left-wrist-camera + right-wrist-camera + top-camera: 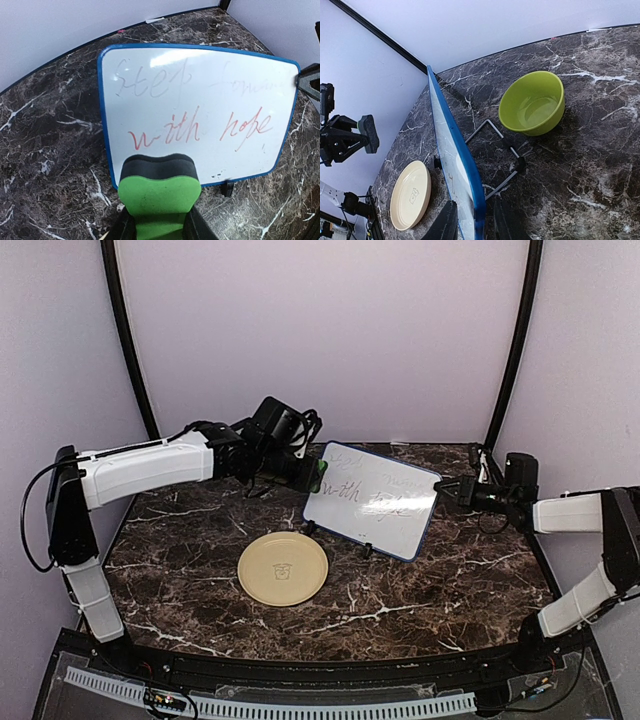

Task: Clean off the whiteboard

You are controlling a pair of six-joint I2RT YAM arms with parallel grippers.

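Jaws of the right gripper (475, 220) straddle the right edge of the whiteboard (370, 502), which is glossy white, blue-framed and round-cornered, propped tilted mid-surface. Left gripper (160, 227) jaws clamp a green foam eraser (160, 192) near its lower left; contact unclear. Surface (450, 590): dark veined marble.

The whiteboard (210, 107) reads faint grey "Step forward" above red "with hope".

Left arm (150, 468): white shells, black joints. Thin black cable (30, 515) loops off end farthest from jaws. Just behind jaws: bulky black wrist block (280, 425), wire bundle on top. Right arm (570, 512): same white-and-black build, slimmer black wrist. Fingers (446, 224) matte black, flat-sided.
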